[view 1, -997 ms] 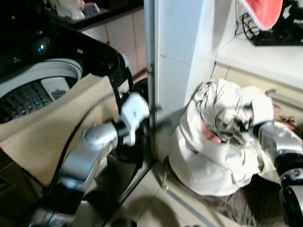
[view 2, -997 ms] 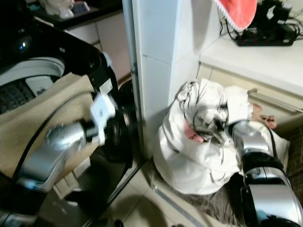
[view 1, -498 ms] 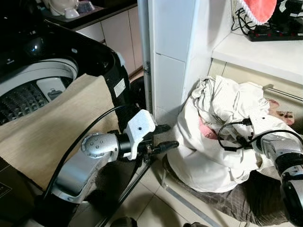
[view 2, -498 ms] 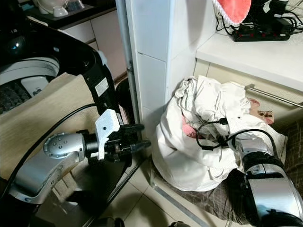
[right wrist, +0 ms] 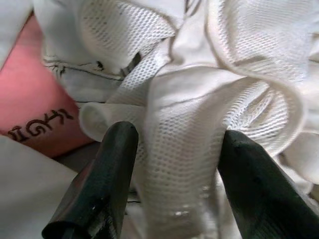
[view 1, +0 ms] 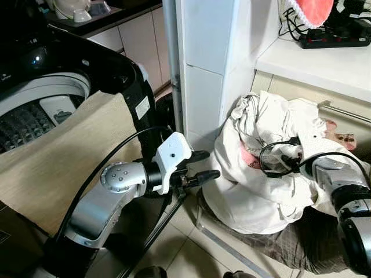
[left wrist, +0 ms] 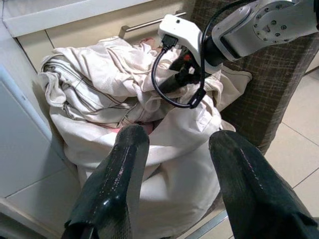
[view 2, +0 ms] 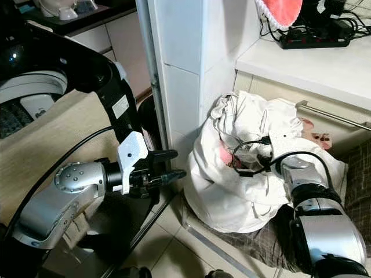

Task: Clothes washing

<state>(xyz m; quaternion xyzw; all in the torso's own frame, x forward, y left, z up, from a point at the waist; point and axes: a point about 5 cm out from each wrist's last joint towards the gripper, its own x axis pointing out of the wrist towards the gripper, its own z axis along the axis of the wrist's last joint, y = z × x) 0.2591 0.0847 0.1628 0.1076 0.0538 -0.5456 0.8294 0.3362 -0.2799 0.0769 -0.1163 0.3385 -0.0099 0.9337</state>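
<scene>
White pillar [view 1: 208, 63] between washing machine [view 1: 52, 98], laundry bag [view 1: 255, 191]

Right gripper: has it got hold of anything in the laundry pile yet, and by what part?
Not yet. The right gripper is open, its fingers straddling a fold of white mesh fabric atop the laundry pile. The left gripper is open, holding nothing.

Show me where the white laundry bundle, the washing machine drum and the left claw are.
white laundry bundle [view 1: 255, 191], left eye view, lower front.
washing machine drum [view 1: 26, 121], left eye view, ribbed inner wall.
left claw [view 1: 208, 165], left eye view, between fingertips.
</scene>
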